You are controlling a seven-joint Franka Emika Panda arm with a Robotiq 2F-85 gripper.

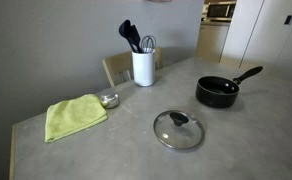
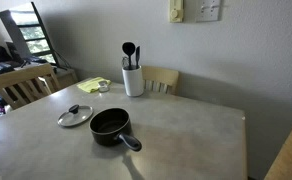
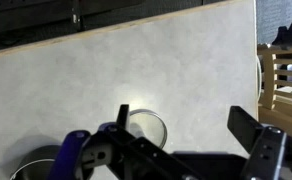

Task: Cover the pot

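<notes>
The black pot (image 1: 217,92) stands uncovered on the grey table, its long handle pointing away from the lid; it also shows in an exterior view (image 2: 110,124). The round glass lid (image 1: 178,130) lies flat on the table a short way from the pot, also seen in an exterior view (image 2: 74,116). My gripper (image 3: 181,115) shows only in the wrist view, open and empty, high above the tabletop. A pale round rim (image 3: 146,127) lies under its left finger; it is the glass lid. The arm is out of both exterior views.
A white utensil holder (image 1: 143,67) with black utensils stands near the wall. A green cloth (image 1: 74,116) and a tiny metal bowl (image 1: 109,100) lie beside it. Wooden chairs (image 2: 26,85) (image 2: 162,80) stand at the table's edges; one shows in the wrist view (image 3: 282,80).
</notes>
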